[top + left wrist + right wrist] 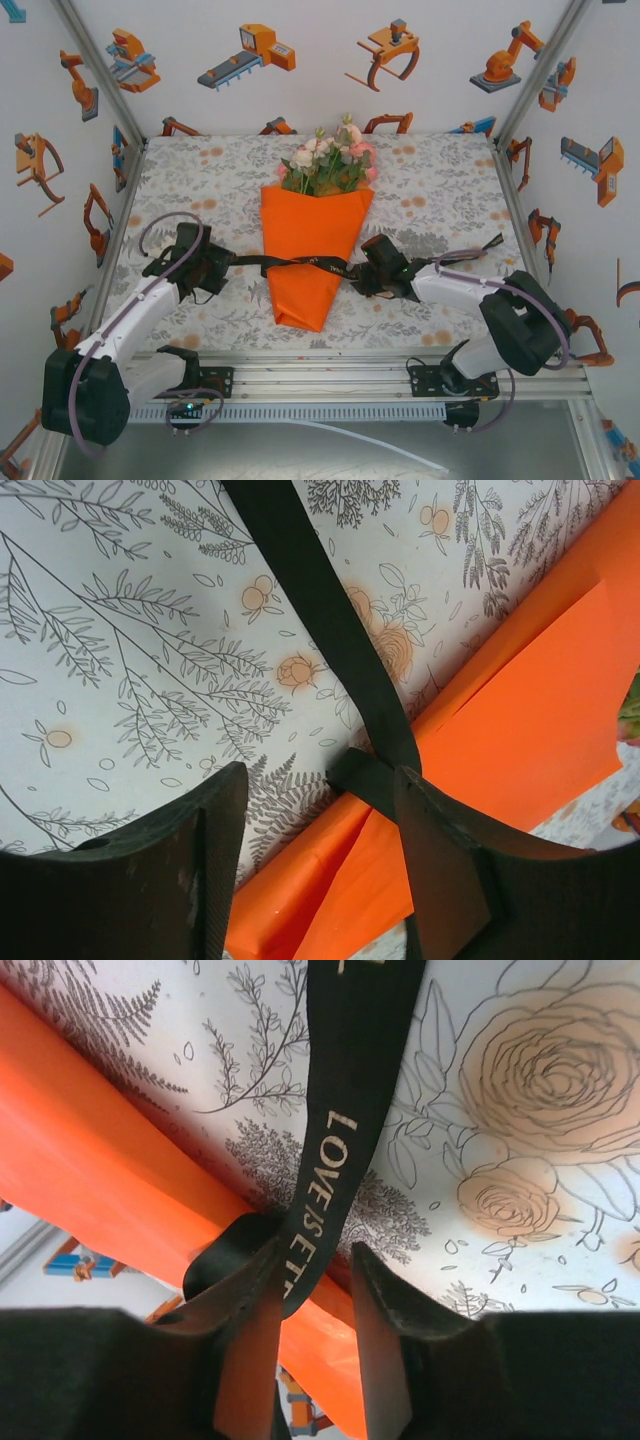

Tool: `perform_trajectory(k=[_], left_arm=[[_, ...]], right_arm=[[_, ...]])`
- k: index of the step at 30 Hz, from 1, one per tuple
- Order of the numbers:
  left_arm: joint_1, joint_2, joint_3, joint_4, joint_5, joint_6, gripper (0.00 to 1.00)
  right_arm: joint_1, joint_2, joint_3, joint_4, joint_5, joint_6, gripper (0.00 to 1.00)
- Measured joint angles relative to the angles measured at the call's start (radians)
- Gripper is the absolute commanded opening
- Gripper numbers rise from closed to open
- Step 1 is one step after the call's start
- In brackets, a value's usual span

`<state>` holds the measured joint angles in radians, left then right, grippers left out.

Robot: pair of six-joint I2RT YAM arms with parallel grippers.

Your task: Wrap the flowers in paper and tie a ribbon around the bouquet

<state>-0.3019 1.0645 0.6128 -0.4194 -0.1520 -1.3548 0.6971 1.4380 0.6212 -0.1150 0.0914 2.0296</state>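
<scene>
Bouquet (312, 225), a cone of bright orange matte paper (305, 300) with pink and white blossoms (325, 160) and green leaves above its rim, lay mid-table in the overhead view, its point toward the arms. A narrow black ribbon (290, 262) crossed its lower half from the left gripper (228, 266) to the right gripper (362, 272), and a loose tail trailed further right. Bare grey-and-orange floral tablecloth (440, 190) spread wide on both sides. White walls (320, 60) printed with orange robots closed the back and sides, and a metal rail (330, 378) ran along the near edge.

In the left wrist view, the left gripper (320, 775) had its jaws apart over the tablecloth (130, 630). The ribbon (320, 610) touched one fingertip beside the folded paper (520, 710).

In the right wrist view, the right gripper (315, 1260) stood with jaws apart. The pale-lettered ribbon (340, 1140) ran between them against one finger, unpinched, with the paper (90, 1160) just beside.
</scene>
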Motion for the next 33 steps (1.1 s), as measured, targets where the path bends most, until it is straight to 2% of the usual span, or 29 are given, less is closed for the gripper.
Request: perform_trajectory(k=[2,4,10,20,26,33], left_arm=[[-0.009,0.008,0.000,0.000,0.004,-0.019,0.61],[-0.015,0.018,0.000,0.002,0.008,-0.029,0.62],[-0.021,0.055,0.002,0.013,0.015,-0.036,0.65],[-0.032,0.163,0.043,0.061,0.067,-0.015,0.68],[-0.050,0.241,0.110,0.075,0.062,-0.008,0.69],[-0.059,0.341,0.180,0.053,0.045,-0.023,0.62]], right_arm=[[0.001,0.004,-0.002,0.009,0.004,0.009,0.46],[0.002,0.015,-0.002,0.027,0.005,0.013,0.41],[0.007,0.037,-0.005,0.061,0.024,0.021,0.00],[0.007,-0.119,-0.034,0.078,0.124,-0.062,0.00],[0.006,-0.149,-0.055,0.124,0.151,-0.140,0.00],[0.007,-0.150,-0.054,0.139,0.166,-0.226,0.00]])
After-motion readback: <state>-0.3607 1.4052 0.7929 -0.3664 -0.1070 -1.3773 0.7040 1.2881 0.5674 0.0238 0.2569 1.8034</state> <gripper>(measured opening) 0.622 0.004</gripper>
